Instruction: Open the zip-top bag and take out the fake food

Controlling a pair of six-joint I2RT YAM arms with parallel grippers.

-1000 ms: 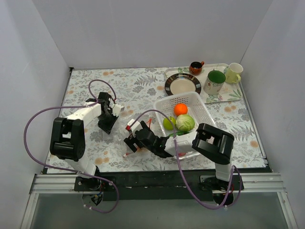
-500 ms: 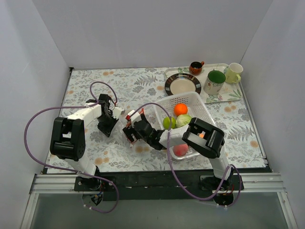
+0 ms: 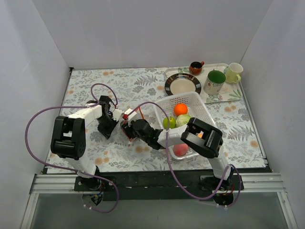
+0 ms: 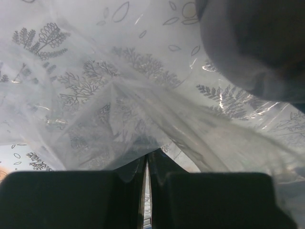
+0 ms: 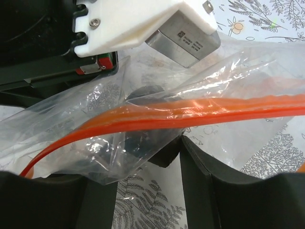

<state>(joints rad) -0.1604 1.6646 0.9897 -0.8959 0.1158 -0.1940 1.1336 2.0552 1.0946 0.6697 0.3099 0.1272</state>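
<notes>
The zip-top bag is clear crinkly plastic with an orange-red zip strip. It hangs between both grippers just above the table, left of the basket. My left gripper is shut on a fold of the clear plastic. My right gripper is half open at the bag just under the zip strip. I see no fruit inside the bag. The fake food lies in the white mesh basket: an orange ball, a lime-green apple, a pale green piece and a pink-red peach.
A tray at the back right holds a dark-rimmed plate, a green mug, a pale cup and a small brown cup. The left arm's cable loops above its wrist. The right arm's forearm crosses the basket's near corner.
My right gripper has moved toward the back of the table and slightly to the left. The right arm's elbow swung left over the basket. The left gripper barely shifted.
</notes>
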